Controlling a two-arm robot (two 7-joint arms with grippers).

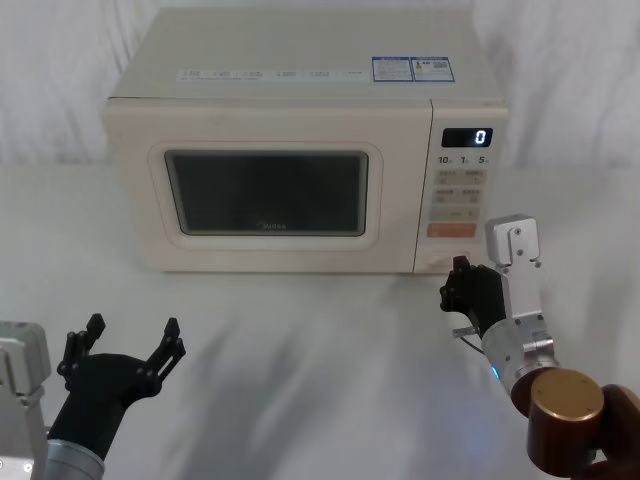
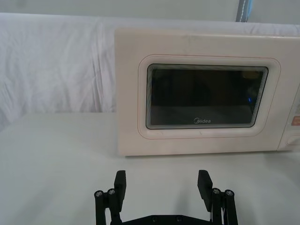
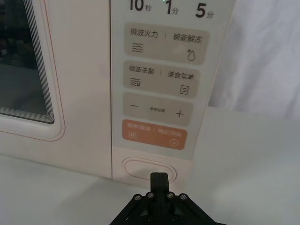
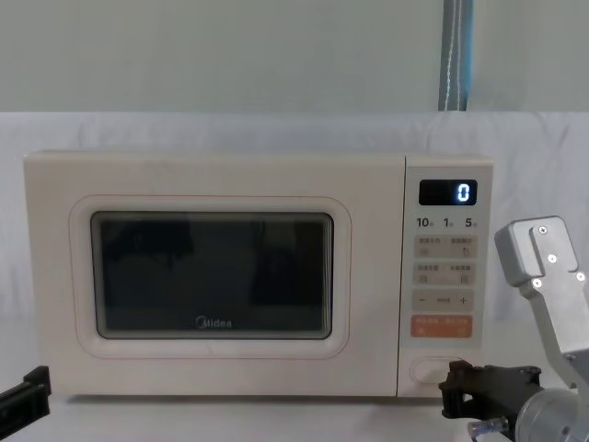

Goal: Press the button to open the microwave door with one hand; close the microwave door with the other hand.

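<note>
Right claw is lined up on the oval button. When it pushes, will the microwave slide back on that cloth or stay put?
Likely stays put: the microwave is a big box sitting flat on the cloth-covered table, so probably heavy. The button sits low near the base, so tipping seems unlikely. The shut right claw presents a narrow tip; it might skid off-centre. The left claw hangs open in front.

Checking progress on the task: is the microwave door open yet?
No, the microwave door sits flush and shut, with the closed right pincer just before the button.

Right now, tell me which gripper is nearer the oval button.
Right. The right gripper, shut, sits just in front of the button; the left gripper, open, hangs far off before the door's left side.
</note>
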